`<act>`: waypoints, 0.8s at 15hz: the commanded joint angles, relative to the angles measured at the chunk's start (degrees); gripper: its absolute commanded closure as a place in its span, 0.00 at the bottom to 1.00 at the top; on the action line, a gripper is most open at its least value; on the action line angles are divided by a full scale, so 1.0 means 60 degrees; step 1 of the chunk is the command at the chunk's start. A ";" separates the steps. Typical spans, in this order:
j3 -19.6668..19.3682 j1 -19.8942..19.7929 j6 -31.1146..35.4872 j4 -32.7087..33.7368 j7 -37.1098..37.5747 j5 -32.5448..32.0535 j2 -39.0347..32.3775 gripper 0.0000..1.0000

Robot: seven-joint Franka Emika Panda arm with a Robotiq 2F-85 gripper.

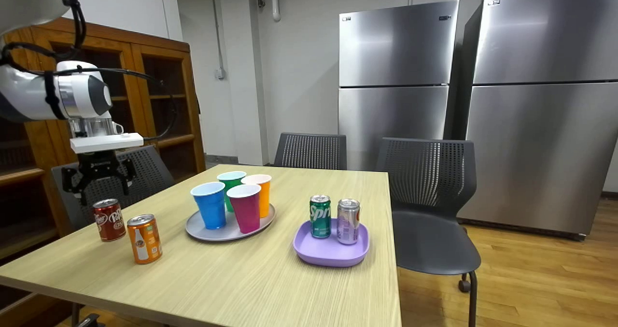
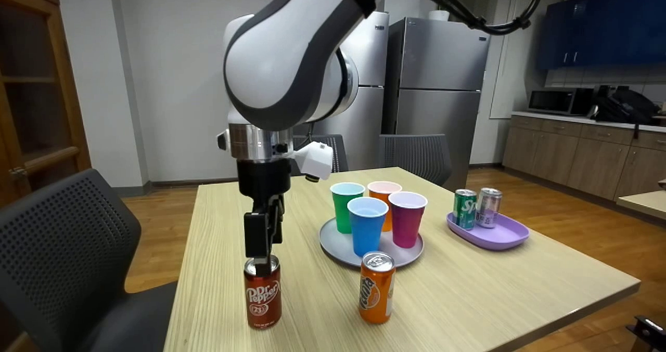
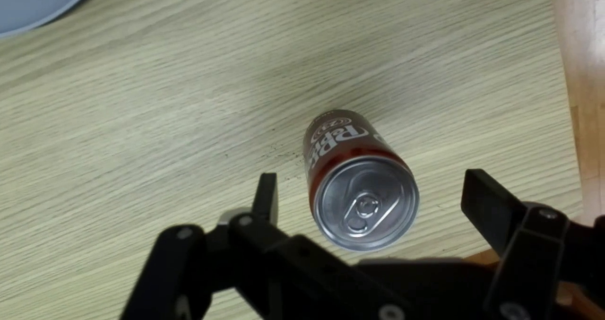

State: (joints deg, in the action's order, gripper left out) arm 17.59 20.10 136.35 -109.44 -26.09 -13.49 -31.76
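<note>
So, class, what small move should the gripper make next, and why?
Probably ease the open gripper straight down a little: in the wrist view the upright Dr Pepper can stands between the parted fingertips, touching neither, and in an exterior view they hang only near its top.

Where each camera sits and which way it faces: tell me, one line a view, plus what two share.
Exterior view: higher than the tabletop, looking across it to the refrigerators; arm and open claw at picture left.
Exterior view: also higher, looking past the Dr Pepper can to refrigerators and dark blue cabinets; arm and claw near mid-picture.
Wrist view: mounted above the claw, looking down at the can; spread fingers show either side of it.
Both exterior views share cups, purple tray, refrigerators.
</note>
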 commanded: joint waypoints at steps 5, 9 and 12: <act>-0.0124 0.0214 0.0511 0.0136 0.0248 -0.0680 -0.0486 0.00; -0.0107 0.0253 0.0717 0.0232 0.0277 -0.0713 -0.0737 0.00; -0.0102 0.0273 0.0751 0.0255 0.0270 -0.0693 -0.0817 0.00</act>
State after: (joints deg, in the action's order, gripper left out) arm 17.36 20.94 140.47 -109.15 -25.89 -16.24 -35.85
